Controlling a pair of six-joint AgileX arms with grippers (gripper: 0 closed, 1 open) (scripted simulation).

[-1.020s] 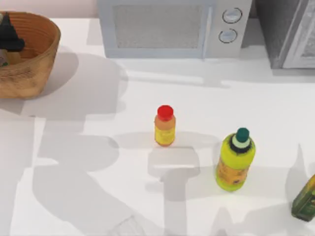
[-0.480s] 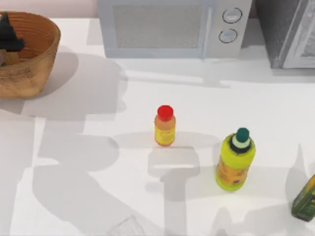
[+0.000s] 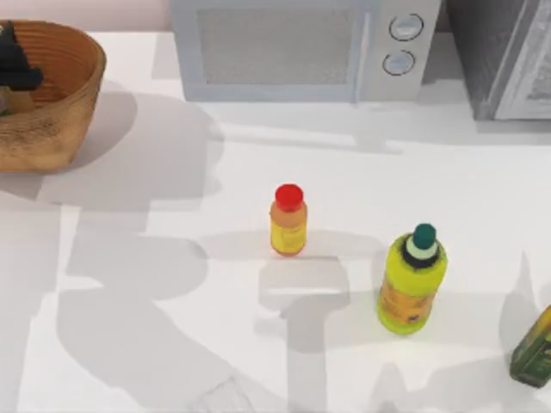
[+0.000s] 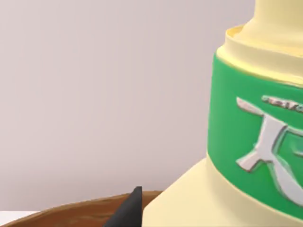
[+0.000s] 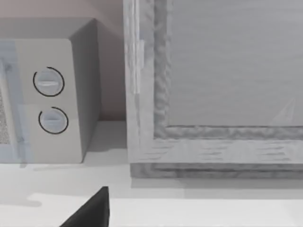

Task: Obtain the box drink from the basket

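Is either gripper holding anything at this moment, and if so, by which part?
It cannot be told. The left gripper sits inside the basket close against the box drink, but no closed grip shows.

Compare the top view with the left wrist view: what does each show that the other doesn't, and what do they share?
Top view adds the microwave, the red-capped bottle and the lime bottle. Left wrist view adds the box drink, its green band close up. Both share the basket and the left claw at it.
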